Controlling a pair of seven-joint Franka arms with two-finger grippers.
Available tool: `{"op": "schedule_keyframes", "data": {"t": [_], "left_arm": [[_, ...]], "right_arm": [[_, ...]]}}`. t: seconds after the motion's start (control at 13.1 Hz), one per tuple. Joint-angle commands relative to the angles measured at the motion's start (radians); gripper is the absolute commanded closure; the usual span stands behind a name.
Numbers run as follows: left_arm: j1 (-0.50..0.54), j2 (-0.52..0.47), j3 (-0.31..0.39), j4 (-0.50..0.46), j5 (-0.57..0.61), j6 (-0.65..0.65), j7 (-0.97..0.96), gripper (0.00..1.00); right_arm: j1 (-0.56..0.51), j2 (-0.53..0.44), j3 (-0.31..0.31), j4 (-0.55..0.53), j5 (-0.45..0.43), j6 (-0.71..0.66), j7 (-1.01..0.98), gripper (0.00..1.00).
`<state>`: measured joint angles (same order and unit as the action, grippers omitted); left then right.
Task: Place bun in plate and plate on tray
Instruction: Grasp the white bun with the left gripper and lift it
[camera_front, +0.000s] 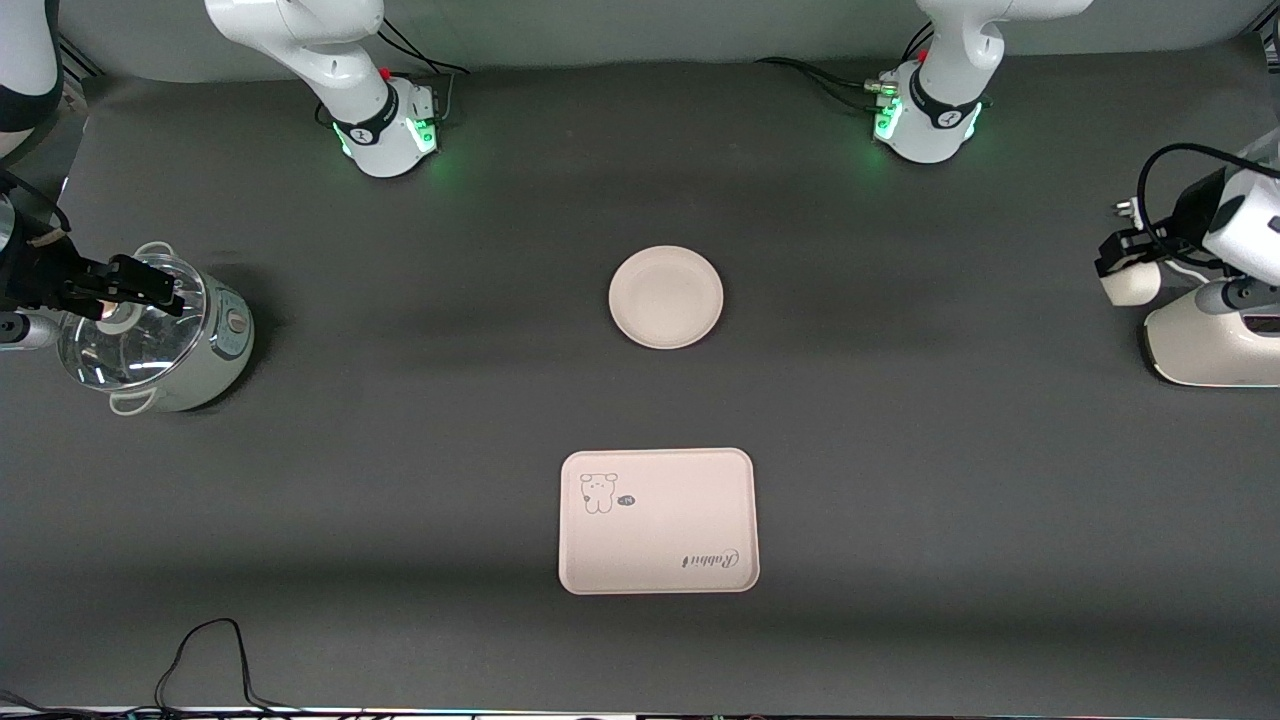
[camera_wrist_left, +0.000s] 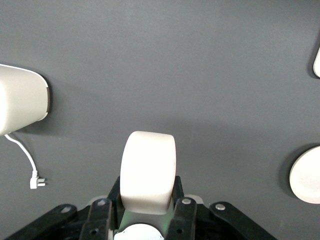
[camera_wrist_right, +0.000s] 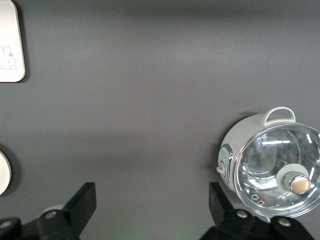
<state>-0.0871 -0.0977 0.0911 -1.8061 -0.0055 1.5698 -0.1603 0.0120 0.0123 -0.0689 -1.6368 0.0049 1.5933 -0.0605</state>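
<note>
Meanwhile, the left gripper (camera_front: 1128, 268) clasped the bun (camera_front: 1131, 285) at the table's three o'clock end; the right gripper (camera_front: 150, 290), fingers spread, hovered over the cooker (camera_front: 160, 335) at nine o'clock.

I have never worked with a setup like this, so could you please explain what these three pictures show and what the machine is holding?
These are two robot arms at a dark table. The wide picture looks down from a camera facing them; each of the other two comes from a camera on one arm's wrist.

On the table lie a round plate and, nearer the front camera, a rectangular tray with a cartoon drawing. A small cooker with a glass lid stands at the right arm's end, and a white appliance at the left arm's end.

The left hand is closed on the bun, above the table near that appliance. The right hand is open and empty, over the cooker.
</note>
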Motion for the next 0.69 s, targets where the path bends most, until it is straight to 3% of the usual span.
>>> {"op": "schedule_keyframes", "data": {"t": [0.0,0.15,0.38,0.61], "left_arm": [[-0.014,-0.017,-0.089,-0.007,0.009,-0.02,-0.12,0.57],[-0.022,-0.004,-0.181,-0.009,0.004,-0.013,-0.224,0.58],[-0.107,0.073,-0.33,-0.007,-0.034,0.048,-0.549,0.58],[-0.279,0.171,-0.366,-0.01,-0.073,0.182,-0.758,0.57]], "right_arm": [[-0.001,-0.003,-0.002,-0.001,-0.009,-0.003,-0.022,0.0],[-0.001,-0.005,-0.002,-0.001,-0.009,-0.003,-0.022,0.0],[-0.001,-0.005,-0.002,-0.001,-0.009,-0.003,-0.021,0.0],[-0.001,-0.005,-0.002,-0.001,-0.009,-0.003,-0.021,0.0]]}}
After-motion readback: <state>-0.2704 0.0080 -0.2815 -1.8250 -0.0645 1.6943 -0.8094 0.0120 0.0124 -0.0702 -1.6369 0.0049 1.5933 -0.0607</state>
